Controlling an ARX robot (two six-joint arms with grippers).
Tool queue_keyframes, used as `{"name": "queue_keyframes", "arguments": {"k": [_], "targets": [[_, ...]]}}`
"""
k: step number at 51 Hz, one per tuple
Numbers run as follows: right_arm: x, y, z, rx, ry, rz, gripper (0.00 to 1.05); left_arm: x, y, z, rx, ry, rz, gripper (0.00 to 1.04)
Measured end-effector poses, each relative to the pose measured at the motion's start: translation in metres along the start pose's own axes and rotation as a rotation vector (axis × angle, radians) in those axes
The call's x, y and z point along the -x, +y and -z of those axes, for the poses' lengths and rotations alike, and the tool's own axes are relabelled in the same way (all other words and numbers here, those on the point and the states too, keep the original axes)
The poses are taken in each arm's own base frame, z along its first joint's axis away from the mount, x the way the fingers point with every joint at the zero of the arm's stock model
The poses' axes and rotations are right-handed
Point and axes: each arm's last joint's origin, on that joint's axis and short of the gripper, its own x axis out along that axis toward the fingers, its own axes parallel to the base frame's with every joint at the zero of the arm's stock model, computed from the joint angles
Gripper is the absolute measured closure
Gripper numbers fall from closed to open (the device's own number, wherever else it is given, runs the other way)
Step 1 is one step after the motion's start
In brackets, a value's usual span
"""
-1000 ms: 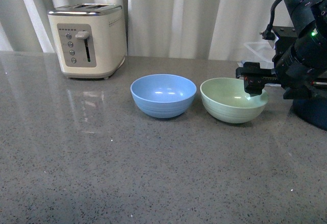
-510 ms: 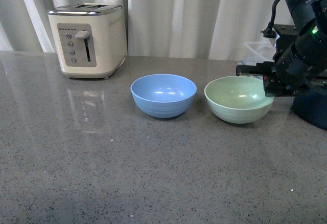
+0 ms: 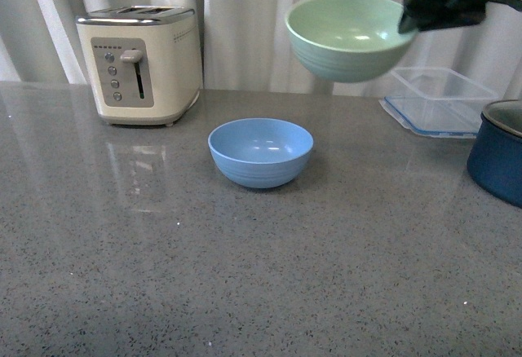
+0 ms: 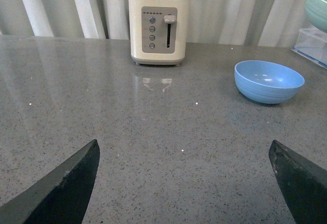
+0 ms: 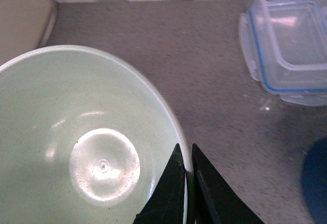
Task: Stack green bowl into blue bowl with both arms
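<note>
The pale mint-green bowl (image 3: pixel 349 35) hangs high above the counter, up and to the right of the light blue bowl (image 3: pixel 260 152), which sits on the grey counter (image 3: pixel 245 275). My right gripper (image 3: pixel 410 16) is shut on the green bowl's right rim; in the right wrist view its fingers pinch the rim (image 5: pixel 186 155) of the green bowl (image 5: pixel 76 142). My left gripper (image 4: pixel 184 155) is open and empty low over the counter, well short of the blue bowl (image 4: pixel 269 81). The green bowl's edge (image 4: pixel 319 1) shows in the left wrist view.
A cream toaster (image 3: pixel 140 63) stands at the back left. A clear lidded container (image 3: pixel 440 100) lies at the back right, with a dark navy pot (image 3: pixel 499 152) in front of it. White curtains close the back.
My right gripper has lifted the green bowl off the counter, high up and a little to the left. The blue bowl has not moved.
</note>
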Motion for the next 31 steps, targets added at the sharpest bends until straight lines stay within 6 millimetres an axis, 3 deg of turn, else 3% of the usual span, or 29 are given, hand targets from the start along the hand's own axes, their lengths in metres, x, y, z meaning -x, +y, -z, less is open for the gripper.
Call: {"name": "queue_keyframes", "arguments": {"k": [7, 13, 22, 31], "targets": [[-0.001, 0.03, -0.002, 0.025, -0.017, -0.057, 1.04, 0.0, 0.0, 0.0, 0.0, 0.0, 0.0, 0.07], [-0.024, 0.052, 0.011, 0.041, 0.008, -0.079, 1.04, 0.0, 0.0, 0.0, 0.0, 0.0, 0.0, 0.07], [-0.068, 0.053, 0.043, 0.034, 0.104, -0.035, 1.04, 0.0, 0.0, 0.0, 0.0, 0.0, 0.0, 0.07], [-0.081, 0.052, 0.05, 0.034, 0.131, -0.009, 1.04, 0.0, 0.0, 0.0, 0.0, 0.0, 0.0, 0.07]]}}
